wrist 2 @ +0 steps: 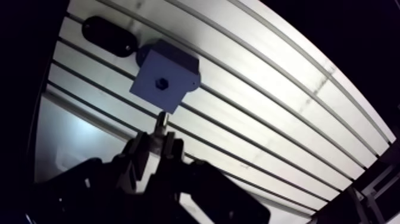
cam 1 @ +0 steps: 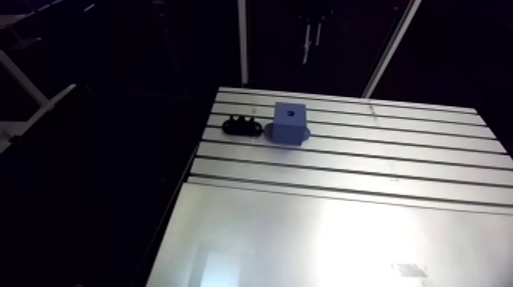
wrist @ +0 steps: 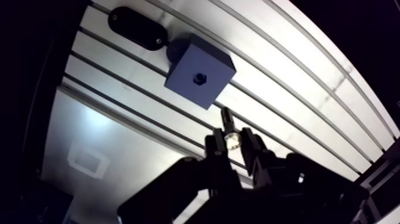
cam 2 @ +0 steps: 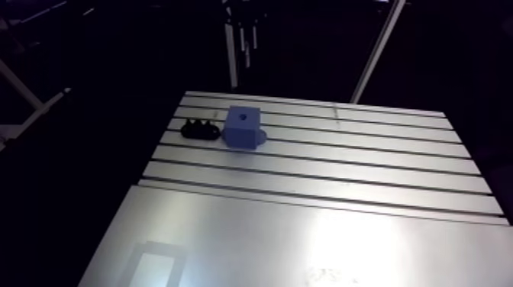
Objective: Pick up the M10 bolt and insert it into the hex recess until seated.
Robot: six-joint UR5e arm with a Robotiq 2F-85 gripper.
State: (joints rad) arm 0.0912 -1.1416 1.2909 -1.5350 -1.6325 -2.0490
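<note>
The hand (wrist: 233, 140) is closed on the bolt (wrist: 227, 118). Its two fingers pinch the lower part, and the threaded end sticks out ahead of them. In the wrist view the bolt is near the blue block (wrist: 198, 71) but apart from it, over the slotted counter (wrist: 286, 89). The hex recess (wrist: 198, 77) shows as a small dark hole in the block's top face. A black holder (wrist: 136, 28) lies just beside the block on its left side.
</note>
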